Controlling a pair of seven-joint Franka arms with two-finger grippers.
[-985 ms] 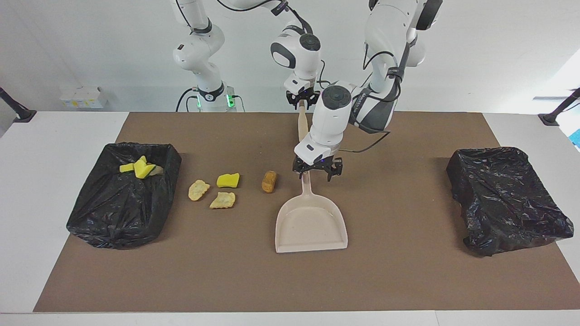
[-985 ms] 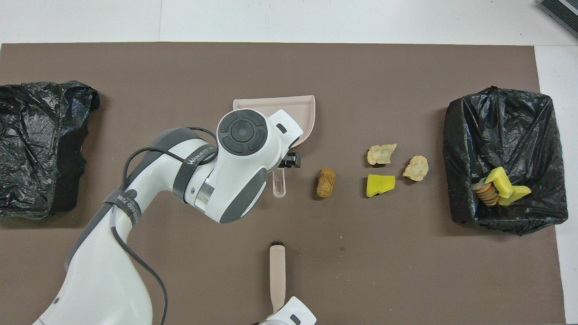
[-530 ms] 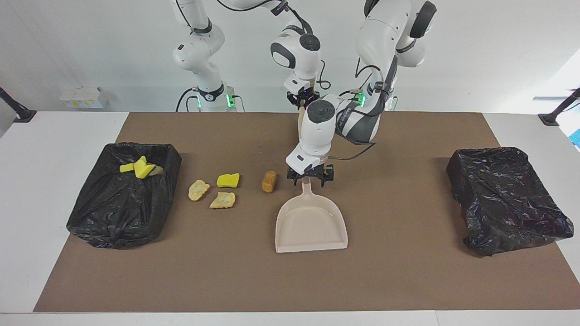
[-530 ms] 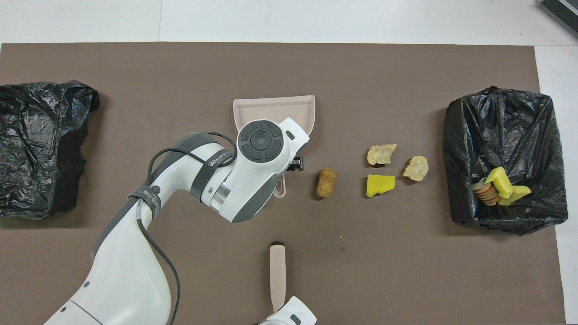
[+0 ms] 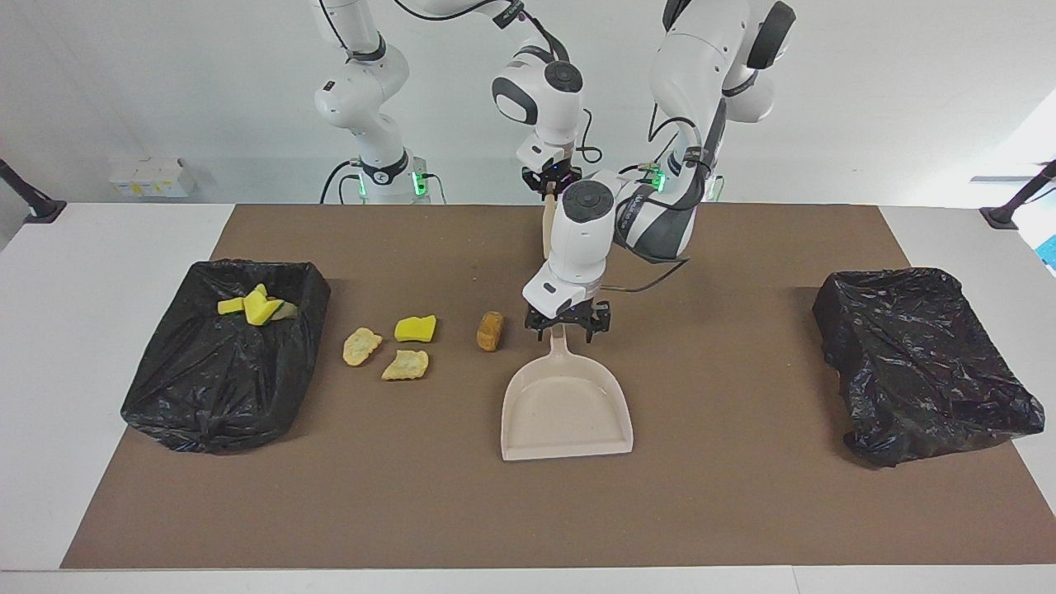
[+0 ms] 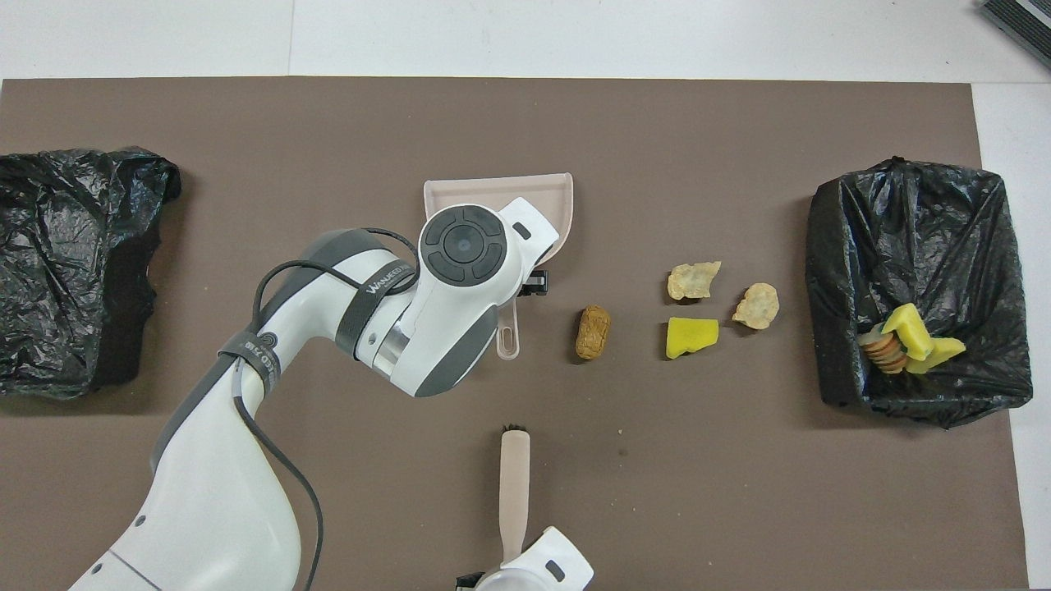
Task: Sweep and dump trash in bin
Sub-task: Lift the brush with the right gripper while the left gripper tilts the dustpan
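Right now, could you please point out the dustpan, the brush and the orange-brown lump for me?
dustpan (image 5: 566, 417): facing view, bare floor of the pan.
brush (image 6: 514, 484): overhead view, middle of the beige handle.
orange-brown lump (image 5: 490, 330): facing view, its middle.

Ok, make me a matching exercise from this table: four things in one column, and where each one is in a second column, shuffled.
Things:
1. brush
2. dustpan
3. brown lump
4. stacked yellow sponge pieces

Places:
A. in the black-lined bin
B. handle under the left claw
C. on the mat beside the dustpan handle
D. handle held in the right claw

Pairs: 1-D, 2-B, 3-C, 4-A
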